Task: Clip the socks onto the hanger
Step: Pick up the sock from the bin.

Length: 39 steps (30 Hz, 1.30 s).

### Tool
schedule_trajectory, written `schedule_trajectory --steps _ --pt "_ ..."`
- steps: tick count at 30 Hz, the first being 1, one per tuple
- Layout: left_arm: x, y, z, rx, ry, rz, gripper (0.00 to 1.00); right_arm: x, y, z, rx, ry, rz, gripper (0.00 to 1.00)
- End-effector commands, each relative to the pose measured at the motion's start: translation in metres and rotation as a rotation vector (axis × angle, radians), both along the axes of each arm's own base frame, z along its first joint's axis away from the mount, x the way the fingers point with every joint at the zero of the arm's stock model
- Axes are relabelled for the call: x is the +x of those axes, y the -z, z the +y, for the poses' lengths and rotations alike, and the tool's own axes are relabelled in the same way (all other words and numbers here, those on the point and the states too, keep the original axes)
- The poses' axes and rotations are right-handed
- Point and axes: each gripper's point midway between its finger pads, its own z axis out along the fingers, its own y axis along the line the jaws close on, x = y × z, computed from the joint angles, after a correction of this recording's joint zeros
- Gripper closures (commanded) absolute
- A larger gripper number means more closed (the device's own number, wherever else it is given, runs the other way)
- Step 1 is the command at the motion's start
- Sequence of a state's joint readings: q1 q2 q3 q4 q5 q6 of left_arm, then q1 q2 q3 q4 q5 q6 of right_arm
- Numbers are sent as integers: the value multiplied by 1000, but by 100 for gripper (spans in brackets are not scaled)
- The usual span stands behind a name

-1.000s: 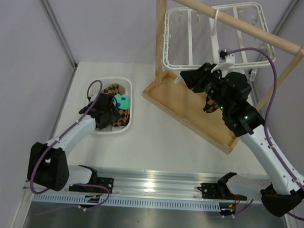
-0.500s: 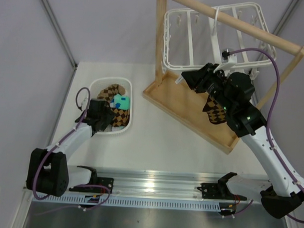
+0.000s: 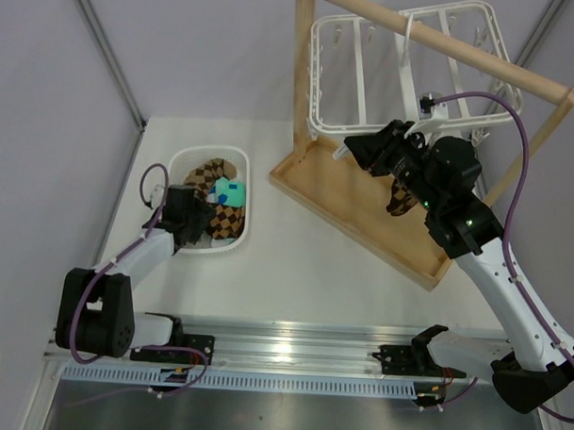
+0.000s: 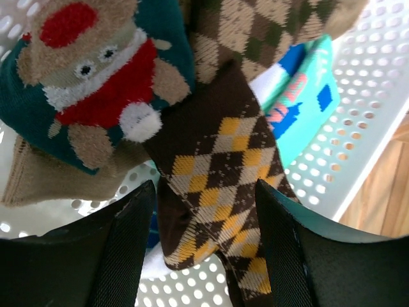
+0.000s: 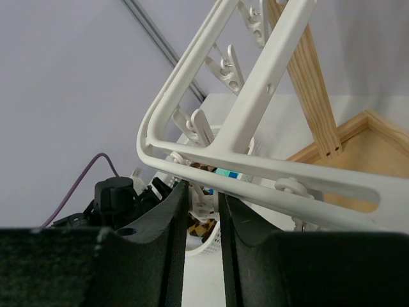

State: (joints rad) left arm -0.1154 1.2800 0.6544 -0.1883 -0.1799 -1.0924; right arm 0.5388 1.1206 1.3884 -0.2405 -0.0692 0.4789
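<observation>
Several socks lie in a white basket. In the left wrist view a brown-and-tan argyle sock lies between the fingers of my left gripper, which is open and astride it. A dark teal sock with a white-red figure and a mint sock lie beside it. My right gripper is shut on a white clip under the white hanger. In the top view another argyle sock dangles below the right gripper; what holds it is hidden.
The hanger hangs from the rod of a light wooden stand, whose tray base lies beneath my right arm. The basket's perforated wall surrounds my left gripper. Grey walls close in the left side and the back.
My left gripper has drawn back toward the basket's near left side and its jaws have narrowed a little. The sock under my right gripper swung out and back.
</observation>
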Motion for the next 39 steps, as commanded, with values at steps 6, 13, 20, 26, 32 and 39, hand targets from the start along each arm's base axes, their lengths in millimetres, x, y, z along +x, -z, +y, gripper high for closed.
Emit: schedule_trajectory --steps 6,13,20,26,32,39 --pt "22 -14 9 -13 -43 -70 34 7 -19 -11 45 46 -57 100" --pt "36 -41 5 -8 0 -147 38 9 -18 -10 48 43 -53 100" --pt "43 -48 -2 -22 31 -170 44 8 -20 -11 53 45 -57 100" --pt "41 -45 -2 -22 36 -159 44 9 -18 -11 53 44 -52 100" --pt "31 -24 -3 -40 21 -100 44 9 -20 -10 58 34 -52 100" --pt "30 -14 -3 -39 20 -72 48 10 -18 -8 63 29 -45 100"
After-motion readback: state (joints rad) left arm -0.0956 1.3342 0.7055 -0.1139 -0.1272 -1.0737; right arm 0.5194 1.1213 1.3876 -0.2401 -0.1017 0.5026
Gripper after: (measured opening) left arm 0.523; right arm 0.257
